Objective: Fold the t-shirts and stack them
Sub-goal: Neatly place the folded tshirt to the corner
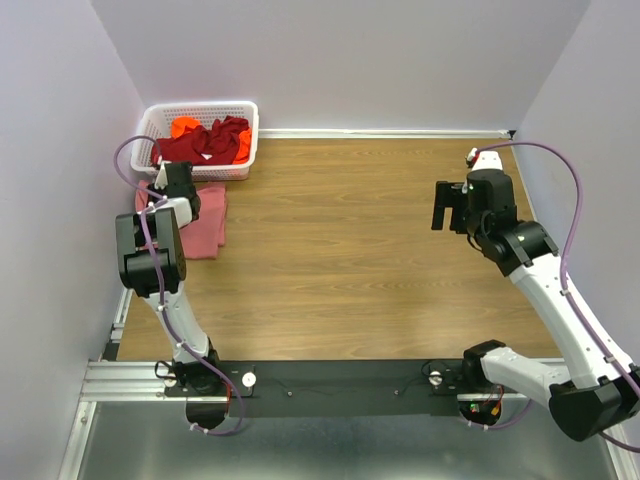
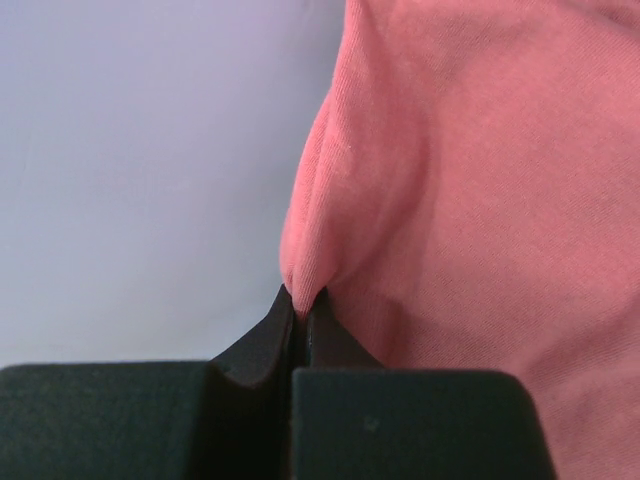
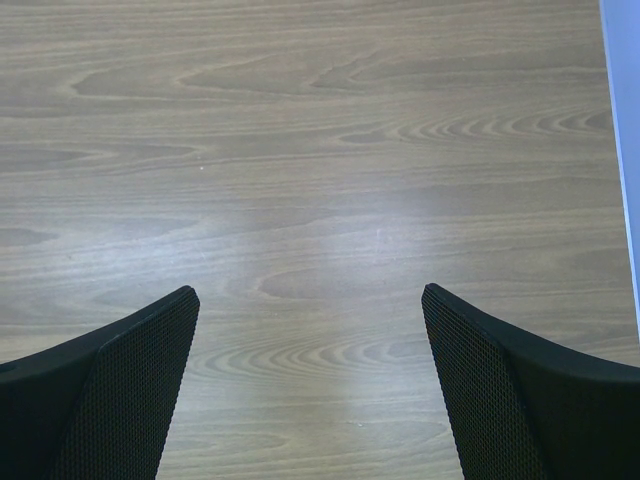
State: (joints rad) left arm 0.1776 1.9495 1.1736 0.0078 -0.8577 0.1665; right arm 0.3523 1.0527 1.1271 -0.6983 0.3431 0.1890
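Observation:
A salmon-pink t-shirt lies mostly flat at the table's left edge, just in front of the basket. My left gripper is shut on a pinched fold of this pink t-shirt, the cloth caught between the two black fingertips. A dark red t-shirt and a bright orange t-shirt lie crumpled in the white lattice basket. My right gripper hovers over the right half of the table, open, with only bare wood between its fingers.
The basket stands in the far left corner against the wall. Pale walls close in on the left, back and right. The wooden table stretches between the arms, and a black rail with both arm bases runs along the near edge.

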